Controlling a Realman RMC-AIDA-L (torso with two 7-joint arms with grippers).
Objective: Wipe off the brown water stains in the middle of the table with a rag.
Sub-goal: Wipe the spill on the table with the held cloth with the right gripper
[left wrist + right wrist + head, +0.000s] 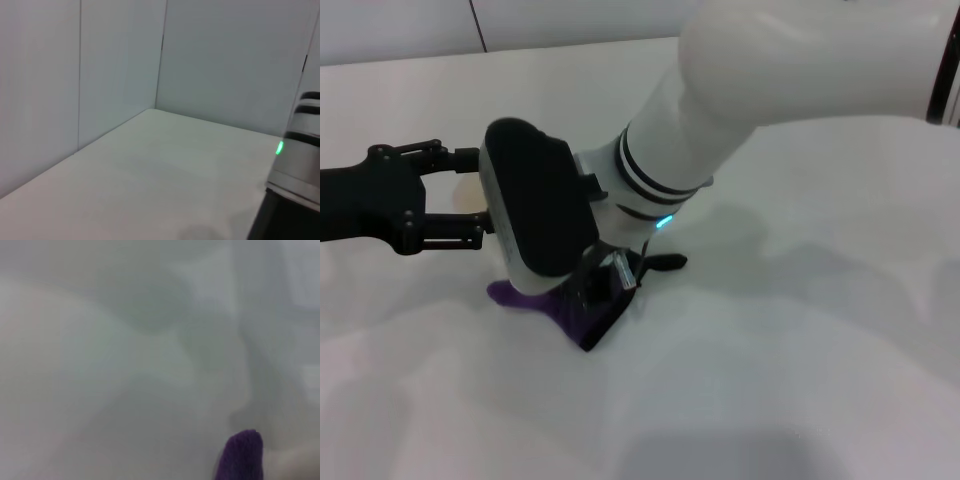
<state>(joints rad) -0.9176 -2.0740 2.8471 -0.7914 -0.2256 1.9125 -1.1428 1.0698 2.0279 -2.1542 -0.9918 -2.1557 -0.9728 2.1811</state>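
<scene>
I have the right claw [605, 285] pinching the purple rag [570, 312] down onto the bench [800, 360], the left claw [455, 200] spread nearby beyond it, the stain partly hidden from me.

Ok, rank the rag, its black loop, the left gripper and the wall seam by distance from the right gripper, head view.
1. rag: under the right gripper, touching it.
2. black loop: just to its right.
3. left gripper: open, off to the left.
4. wall seam: far back left.
</scene>
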